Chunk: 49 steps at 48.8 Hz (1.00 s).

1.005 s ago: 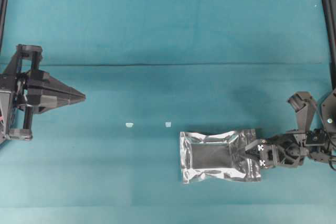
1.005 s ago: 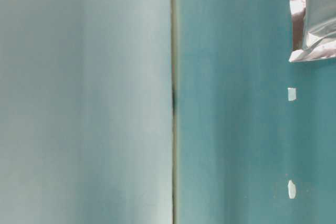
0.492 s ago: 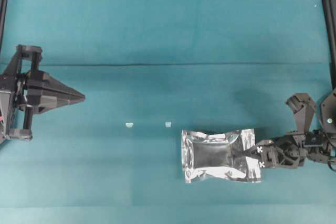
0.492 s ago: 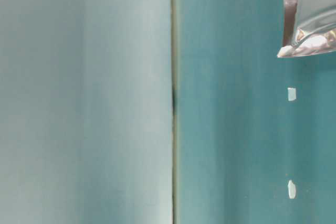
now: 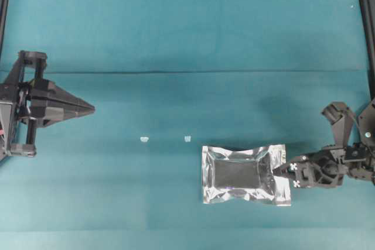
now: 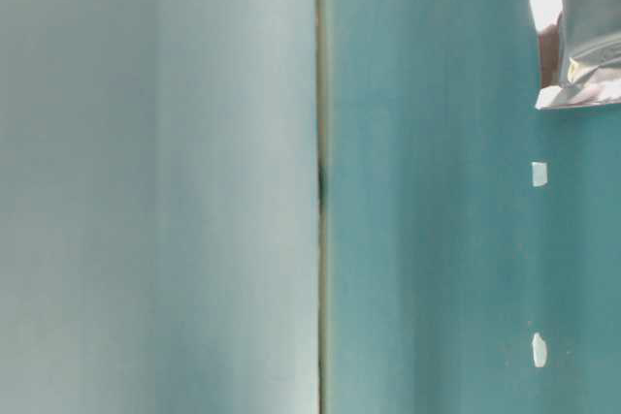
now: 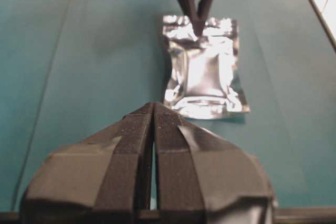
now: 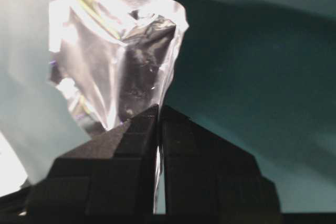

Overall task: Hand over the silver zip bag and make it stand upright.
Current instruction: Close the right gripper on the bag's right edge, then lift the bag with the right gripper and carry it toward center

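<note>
The silver zip bag [image 5: 243,174] lies at the right of the teal table, a crinkled foil pouch with a dark window panel. My right gripper [image 5: 278,171] is shut on the bag's right end, and a thin edge of foil runs between its fingers [image 8: 144,129]. In the right wrist view the silver zip bag [image 8: 113,56] rises slightly from the cloth. In the left wrist view the silver zip bag [image 7: 205,69] lies far ahead of my left gripper [image 7: 154,107]. Far off at the table's left edge, my left gripper [image 5: 91,108] is shut and empty. A corner of the silver zip bag [image 6: 582,46] shows in the table-level view.
Two tiny white scraps [image 5: 144,139] [image 5: 187,139] lie on the cloth left of the bag; the same white scraps [image 6: 539,174] [image 6: 539,349] show in the table-level view. A fold line [image 5: 187,72] crosses the teal cloth. Dark frame rails [image 5: 367,27] stand at the table's side edges.
My right gripper has closed on the bag's right end and tugged it slightly. The left arm has not moved.
</note>
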{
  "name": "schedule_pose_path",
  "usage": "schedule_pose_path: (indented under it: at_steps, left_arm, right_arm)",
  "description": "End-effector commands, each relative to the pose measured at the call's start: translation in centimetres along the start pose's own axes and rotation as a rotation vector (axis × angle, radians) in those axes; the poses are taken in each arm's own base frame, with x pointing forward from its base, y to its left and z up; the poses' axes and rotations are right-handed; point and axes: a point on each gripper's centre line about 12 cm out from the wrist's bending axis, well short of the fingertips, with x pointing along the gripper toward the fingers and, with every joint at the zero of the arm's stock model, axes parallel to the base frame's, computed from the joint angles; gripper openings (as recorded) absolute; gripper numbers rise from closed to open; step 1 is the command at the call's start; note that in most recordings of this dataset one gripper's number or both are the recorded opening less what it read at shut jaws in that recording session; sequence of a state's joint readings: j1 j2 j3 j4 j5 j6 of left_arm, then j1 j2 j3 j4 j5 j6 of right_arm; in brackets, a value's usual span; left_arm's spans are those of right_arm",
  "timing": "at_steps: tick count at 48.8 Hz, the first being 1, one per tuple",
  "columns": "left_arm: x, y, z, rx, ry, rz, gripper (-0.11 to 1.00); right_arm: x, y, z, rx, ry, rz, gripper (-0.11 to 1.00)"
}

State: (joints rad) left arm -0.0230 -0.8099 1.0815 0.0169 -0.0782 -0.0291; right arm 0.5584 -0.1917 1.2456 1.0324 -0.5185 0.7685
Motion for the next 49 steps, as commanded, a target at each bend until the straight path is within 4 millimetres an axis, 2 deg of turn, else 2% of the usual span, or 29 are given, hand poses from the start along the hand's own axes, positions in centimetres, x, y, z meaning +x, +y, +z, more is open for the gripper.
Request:
schedule_pose_path:
  at_steps: [1,15,28,49]
  left_arm:
    - [0.0,0.1,0.5,0.004,-0.018,0.002,-0.01]
    - [0.0,0.1,0.5,0.004,-0.018,0.002,-0.01]
    - [0.0,0.1,0.5,0.004,-0.018,0.002,-0.01]
    - [0.1,0.1,0.5,0.004,-0.02,0.002,-0.01]
  right_arm:
    - [-0.4,1.5,0.4,-0.025,0.001,0.051,0.02]
    - [-2.4,6.1,2.8,-0.235,0.11,0.12,0.02]
    - [-4.3,10.4,6.7,-0.478,0.231,0.174,0.02]
    - [-5.4,14.1,11.3,-0.852,0.235,0.104,0.02]
